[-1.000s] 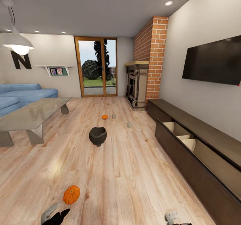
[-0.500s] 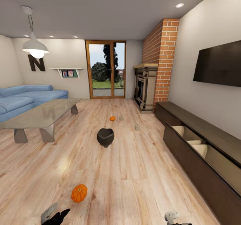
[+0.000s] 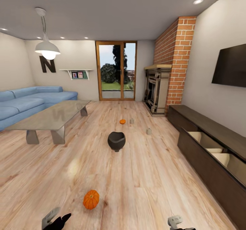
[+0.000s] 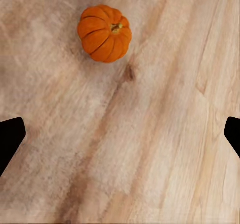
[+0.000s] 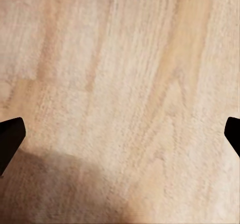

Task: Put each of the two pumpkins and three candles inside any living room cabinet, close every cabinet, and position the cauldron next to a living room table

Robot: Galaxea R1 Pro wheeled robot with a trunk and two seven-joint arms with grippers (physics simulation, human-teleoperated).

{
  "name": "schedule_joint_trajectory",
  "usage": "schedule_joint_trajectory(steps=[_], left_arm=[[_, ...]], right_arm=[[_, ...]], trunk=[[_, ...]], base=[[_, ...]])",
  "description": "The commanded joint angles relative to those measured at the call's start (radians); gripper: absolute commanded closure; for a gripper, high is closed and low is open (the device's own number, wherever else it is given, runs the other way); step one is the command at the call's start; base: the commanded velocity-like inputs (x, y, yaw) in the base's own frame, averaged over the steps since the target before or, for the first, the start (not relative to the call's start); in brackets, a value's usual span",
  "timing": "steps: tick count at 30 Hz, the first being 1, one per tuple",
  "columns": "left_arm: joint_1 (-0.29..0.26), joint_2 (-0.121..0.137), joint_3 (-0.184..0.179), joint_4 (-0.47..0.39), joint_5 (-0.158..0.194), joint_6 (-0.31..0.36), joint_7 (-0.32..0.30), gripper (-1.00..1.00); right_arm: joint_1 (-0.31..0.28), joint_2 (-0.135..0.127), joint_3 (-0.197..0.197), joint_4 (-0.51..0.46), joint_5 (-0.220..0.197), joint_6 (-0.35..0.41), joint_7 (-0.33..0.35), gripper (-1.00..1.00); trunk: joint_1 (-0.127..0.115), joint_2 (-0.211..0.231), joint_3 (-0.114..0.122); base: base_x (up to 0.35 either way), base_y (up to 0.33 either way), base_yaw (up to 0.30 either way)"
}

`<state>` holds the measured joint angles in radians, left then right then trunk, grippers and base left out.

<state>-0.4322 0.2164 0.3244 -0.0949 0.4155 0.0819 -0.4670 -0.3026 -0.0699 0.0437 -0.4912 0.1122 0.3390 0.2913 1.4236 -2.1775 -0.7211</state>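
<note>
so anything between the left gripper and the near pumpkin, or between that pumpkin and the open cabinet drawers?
Nothing visible. The near pumpkin sits on bare wood floor just ahead of the open left gripper. Open floor runs from it across to the cabinet; the cauldron stands farther back, off that line.

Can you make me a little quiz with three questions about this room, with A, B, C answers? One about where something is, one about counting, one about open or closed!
1. Where is the cauldron?
A. on the wooden floor
B. on the sofa
C. inside the cabinet

2. How many pumpkins are on the floor?
A. none
B. two
C. five

3. The cabinet drawers are:
A. all shut
B. pulled open
C. lying on the floor

Answers:
1 A, it stands on bare planks mid-room.
2 B, a near pumpkin by the left pincer and a far pumpkin.
3 B, pale drawer insides show.
</note>
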Motion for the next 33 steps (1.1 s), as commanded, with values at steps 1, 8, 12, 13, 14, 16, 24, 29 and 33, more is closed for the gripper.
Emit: schedule_joint_trajectory(steps=[1, 8, 12, 13, 14, 16, 24, 29, 33], left_arm=[[-0.001, 0.0, 0.006, 0.0, 0.003, 0.009, -0.004, -1.0], [0.0, 0.0, 0.006, 0.0, 0.003, 0.009, -0.004, -1.0], [0.0, 0.0, 0.007, 0.0, 0.003, 0.009, -0.004, -1.0], [0.0, 0.0, 0.007, 0.0, 0.003, 0.009, -0.004, -1.0], [0.0, 0.0, 0.007, 0.0, 0.003, 0.009, -0.004, -1.0], [0.0, 0.0, 0.007, 0.0, 0.003, 0.009, -0.004, -1.0], [0.0, 0.0, 0.007, 0.0, 0.003, 0.009, -0.005, -1.0], [0.0, 0.0, 0.006, 0.0, 0.003, 0.008, -0.005, -1.0], [0.0, 0.001, 0.006, 0.0, 0.003, 0.004, -0.005, -1.0]], right_arm=[[0.0, -0.001, 0.002, -0.003, 0.011, 0.005, 0.005, -1.0], [0.0, -0.001, 0.001, -0.003, 0.011, 0.005, 0.005, -1.0], [0.0, -0.001, 0.001, -0.003, 0.011, 0.005, 0.005, -1.0], [0.0, -0.001, 0.001, -0.003, 0.011, 0.005, 0.005, -1.0], [0.0, -0.001, 0.001, -0.003, 0.011, 0.005, 0.005, -1.0], [0.0, -0.001, 0.001, -0.003, 0.011, 0.005, 0.005, -1.0], [0.0, -0.001, 0.0, -0.003, 0.01, 0.006, 0.005, -1.0], [0.0, -0.001, -0.001, 0.005, 0.009, 0.006, 0.005, -1.0], [0.0, 0.0, -0.001, 0.024, 0.009, 0.004, 0.005, -1.0]], trunk=[[0.0, -0.001, -0.002], [0.0, -0.001, -0.011], [0.0, -0.001, -0.017], [0.0, -0.001, -0.018], [0.0, -0.001, -0.019], [0.0, -0.001, -0.022], [0.0, -0.001, -0.033], [0.0, -0.001, -0.035], [0.0, -0.001, -0.035]], base=[[0.122, 0.184, 0.155], [0.112, 0.124, 0.16], [0.031, 0.014, 0.152], [0.005, 0.002, 0.138], [0.004, 0.002, 0.137], [0.002, 0.048, 0.134], [0.036, 0.233, 0.124], [0.173, 0.287, 0.034], [0.229, 0.275, 0.006]])
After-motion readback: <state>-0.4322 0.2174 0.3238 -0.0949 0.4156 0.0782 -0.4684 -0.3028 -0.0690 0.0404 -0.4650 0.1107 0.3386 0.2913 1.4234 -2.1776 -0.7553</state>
